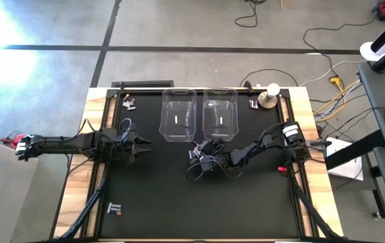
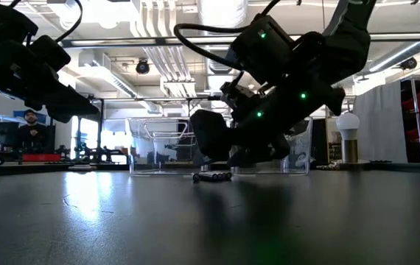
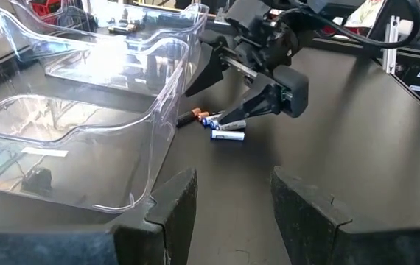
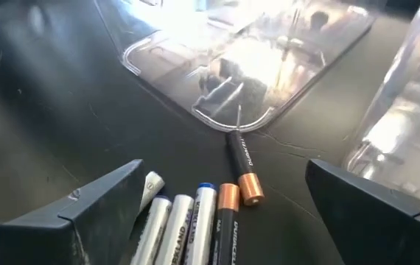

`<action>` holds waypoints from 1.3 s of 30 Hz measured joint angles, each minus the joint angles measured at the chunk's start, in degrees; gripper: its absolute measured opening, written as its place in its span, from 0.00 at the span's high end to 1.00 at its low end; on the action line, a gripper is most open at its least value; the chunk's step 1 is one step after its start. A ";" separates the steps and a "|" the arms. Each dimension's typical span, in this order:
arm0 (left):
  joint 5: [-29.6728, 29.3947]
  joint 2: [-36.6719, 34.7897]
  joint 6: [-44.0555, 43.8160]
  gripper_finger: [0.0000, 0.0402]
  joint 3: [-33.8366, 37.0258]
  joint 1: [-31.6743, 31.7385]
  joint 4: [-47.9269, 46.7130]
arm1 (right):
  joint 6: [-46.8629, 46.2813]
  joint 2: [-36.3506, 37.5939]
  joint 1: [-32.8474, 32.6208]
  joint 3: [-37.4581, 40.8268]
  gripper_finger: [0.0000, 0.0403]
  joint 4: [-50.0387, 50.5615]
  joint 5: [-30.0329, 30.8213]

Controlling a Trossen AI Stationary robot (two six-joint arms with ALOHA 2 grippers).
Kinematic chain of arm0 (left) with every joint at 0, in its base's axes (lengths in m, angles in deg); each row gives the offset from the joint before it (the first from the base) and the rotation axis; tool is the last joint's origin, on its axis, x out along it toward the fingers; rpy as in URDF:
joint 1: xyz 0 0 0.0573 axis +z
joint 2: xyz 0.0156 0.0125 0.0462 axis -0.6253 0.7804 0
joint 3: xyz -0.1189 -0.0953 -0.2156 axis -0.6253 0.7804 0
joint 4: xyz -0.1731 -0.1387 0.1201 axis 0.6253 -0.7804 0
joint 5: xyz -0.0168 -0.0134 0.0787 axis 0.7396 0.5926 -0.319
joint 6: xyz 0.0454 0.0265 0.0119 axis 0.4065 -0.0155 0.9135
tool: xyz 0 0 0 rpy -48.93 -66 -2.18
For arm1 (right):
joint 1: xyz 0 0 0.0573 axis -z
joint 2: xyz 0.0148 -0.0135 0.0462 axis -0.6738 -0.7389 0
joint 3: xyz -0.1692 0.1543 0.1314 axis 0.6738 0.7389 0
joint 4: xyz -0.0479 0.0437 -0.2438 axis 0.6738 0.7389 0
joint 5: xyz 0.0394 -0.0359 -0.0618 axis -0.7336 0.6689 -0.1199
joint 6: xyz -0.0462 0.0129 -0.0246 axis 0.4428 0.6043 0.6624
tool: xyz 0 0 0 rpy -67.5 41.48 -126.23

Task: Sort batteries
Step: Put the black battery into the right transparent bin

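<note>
From above, the left gripper (image 1: 140,146) hangs at the table's nine o'clock side, its arm stretched level from the left edge, jaws parted partway and holding nothing. Its wrist view shows what the overhead hides: the gap between its fingers (image 3: 173,202) frames bare black mat, with the left bin (image 3: 85,147) close at ten o'clock and the other arm working beyond.

Small battery groups lie scattered: one at the table's eleven o'clock corner (image 1: 129,102), one near seven o'clock (image 1: 115,210), one by the one o'clock corner (image 1: 253,104). Two clear bins sit side by side toward twelve o'clock, the left bin (image 1: 178,115) and the right bin (image 1: 220,113).

The right gripper (image 1: 199,158) reaches in from the three o'clock side, arm bent and angled down toward the centre, nose low over the mat just below the bins. Its jaws stand wide apart and grip nothing. The central cluster of batteries (image 1: 196,151) is a blur from above; the right wrist view resolves it: white-cased cells (image 4: 177,221) and copper-tipped dark cells (image 4: 231,202) lie side by side on the mat between the two fingers, one dark cell (image 4: 241,165) slanting toward a bin's rim. The low view shows that row (image 2: 211,177) flat on the table beneath the gripper.
</note>
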 joint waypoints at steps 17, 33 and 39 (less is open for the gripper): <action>0.02 0.08 -0.02 0.61 0.00 0.00 0.22 | 3.92 -1.49 1.87 -0.02 0.09 -2.75 -11.12; 0.00 0.08 -0.02 0.61 0.00 0.02 0.22 | 5.02 -1.51 -1.30 0.00 0.09 -2.60 -12.34; 0.00 0.08 0.00 0.61 0.00 0.02 0.24 | 4.90 -1.53 -2.80 0.00 0.09 -2.60 -12.48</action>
